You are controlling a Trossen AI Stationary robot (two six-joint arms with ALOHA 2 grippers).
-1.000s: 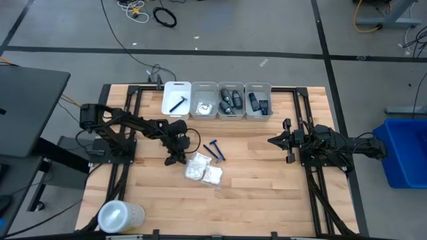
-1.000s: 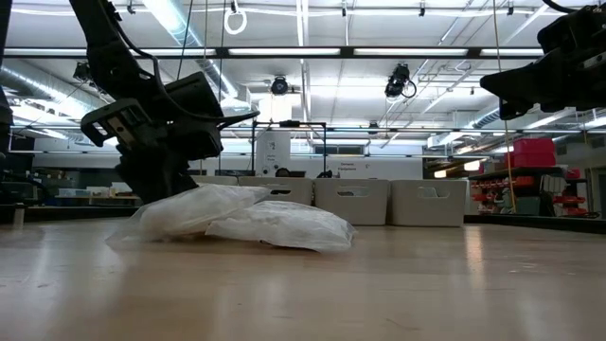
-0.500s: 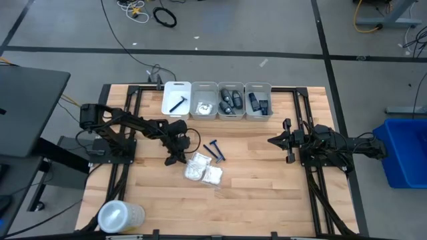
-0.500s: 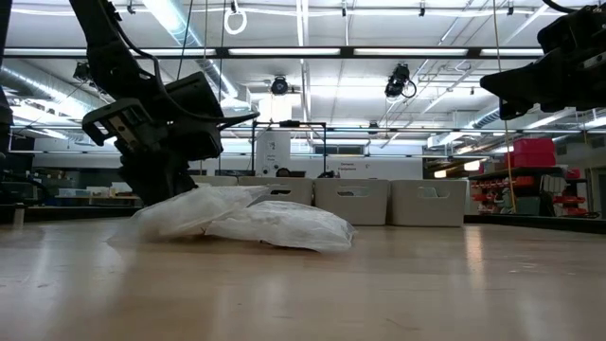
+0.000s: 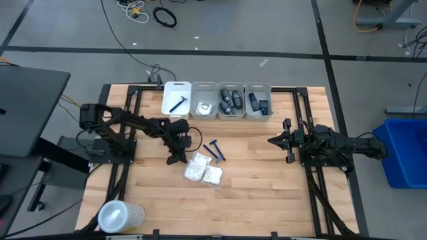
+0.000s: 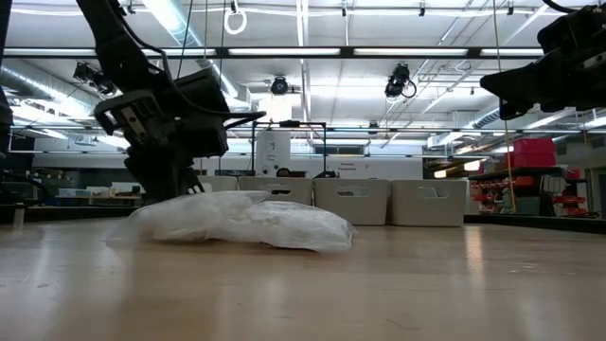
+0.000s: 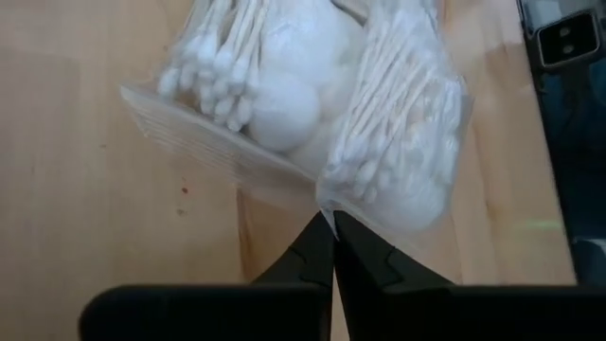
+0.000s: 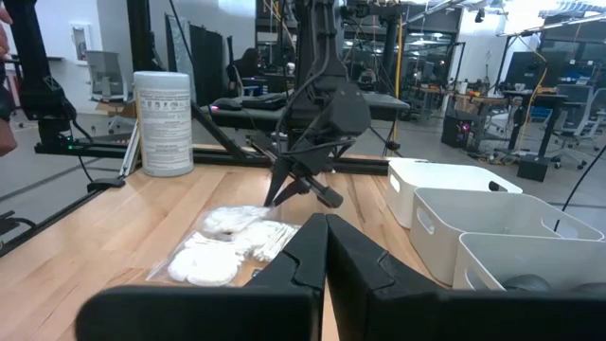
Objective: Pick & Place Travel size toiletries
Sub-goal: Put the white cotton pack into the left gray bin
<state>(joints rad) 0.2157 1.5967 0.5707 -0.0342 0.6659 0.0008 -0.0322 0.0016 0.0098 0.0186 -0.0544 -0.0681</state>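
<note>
On the wooden table [image 5: 267, 193], the left gripper [image 5: 179, 159], fingers pressed together on a packet's clear edge, touched the two white packets [image 5: 203, 170] near the centre, while the right gripper [image 5: 279, 141], likewise closed, hovered toward the right edge.

The tub [image 8: 164, 124] by the table edge bears a printed label — too small to read. No other text, brand or number is legible.

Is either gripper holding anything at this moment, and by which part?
The left gripper pinches the clear edge of a white packet. The right gripper holds nothing.
</note>
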